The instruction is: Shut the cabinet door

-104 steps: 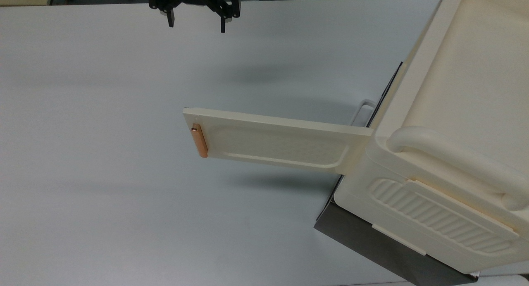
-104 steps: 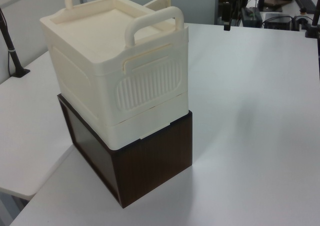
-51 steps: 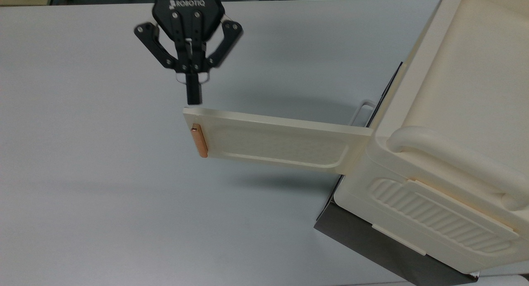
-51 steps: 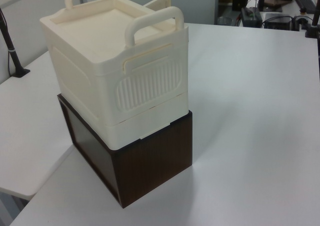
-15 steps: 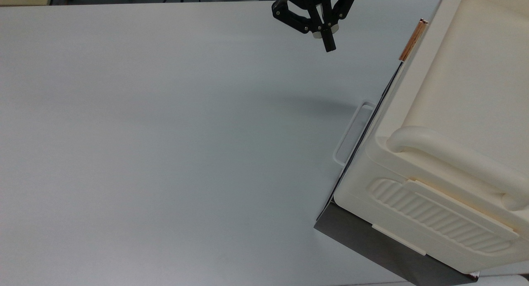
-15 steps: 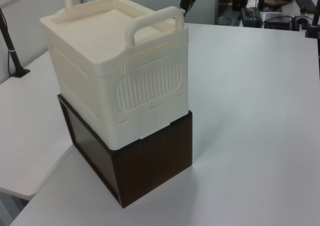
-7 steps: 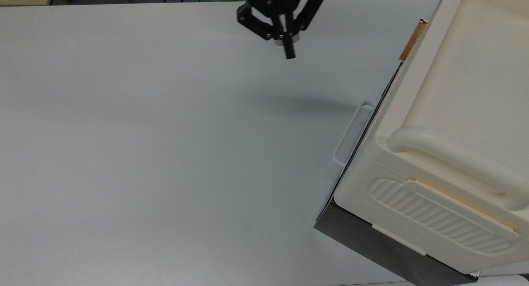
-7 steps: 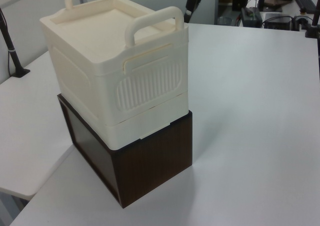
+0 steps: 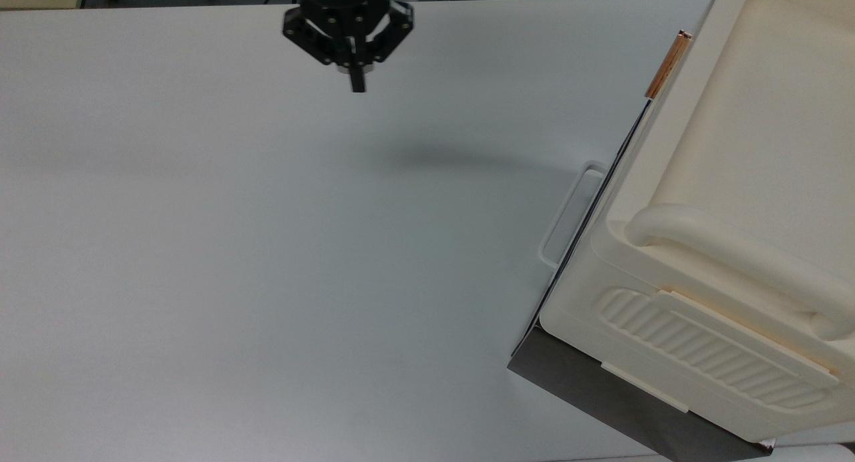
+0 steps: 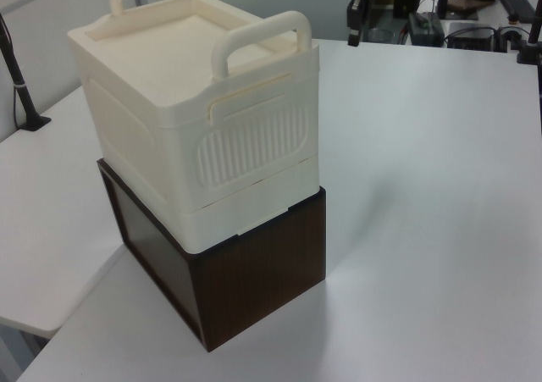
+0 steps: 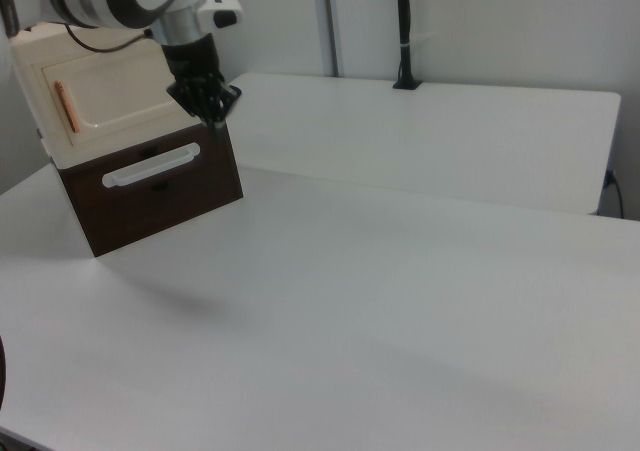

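cabinet door (image 11: 110, 96): now shut flush against cabinet (image 9: 748, 201), right of top view | gripper (image 9: 358, 85): jaws pressed together, empty, withdrawn to upper centre | task judged complete

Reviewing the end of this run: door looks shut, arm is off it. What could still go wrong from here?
Two risks, both modest. The cabinet door sits flush in the right view, but no latch shows, so it might drift open. The cabinet is stacked on a dark base, and a sweep by the gripper could nudge it.
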Action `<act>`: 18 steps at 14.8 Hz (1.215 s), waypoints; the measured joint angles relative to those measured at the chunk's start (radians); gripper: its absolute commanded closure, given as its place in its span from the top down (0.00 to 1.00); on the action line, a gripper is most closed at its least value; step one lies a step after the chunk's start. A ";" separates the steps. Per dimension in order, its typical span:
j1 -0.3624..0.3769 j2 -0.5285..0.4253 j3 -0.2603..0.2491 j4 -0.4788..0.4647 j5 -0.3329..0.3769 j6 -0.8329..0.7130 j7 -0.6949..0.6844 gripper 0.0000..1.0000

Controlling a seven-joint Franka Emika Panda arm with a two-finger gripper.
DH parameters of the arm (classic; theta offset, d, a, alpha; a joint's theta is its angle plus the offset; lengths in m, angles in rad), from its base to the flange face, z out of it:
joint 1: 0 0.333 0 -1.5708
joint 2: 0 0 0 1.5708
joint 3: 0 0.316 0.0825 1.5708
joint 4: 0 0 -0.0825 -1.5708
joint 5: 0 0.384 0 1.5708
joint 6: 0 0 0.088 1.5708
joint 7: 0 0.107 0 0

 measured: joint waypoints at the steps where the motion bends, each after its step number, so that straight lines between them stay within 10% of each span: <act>1: -0.003 0.000 -0.010 -0.004 -0.027 -0.009 0.003 0.05; 9: -0.006 -0.055 -0.023 -0.095 -0.121 -0.026 0.089 1.00; 18: -0.002 -0.085 -0.022 -0.135 -0.121 -0.086 0.090 1.00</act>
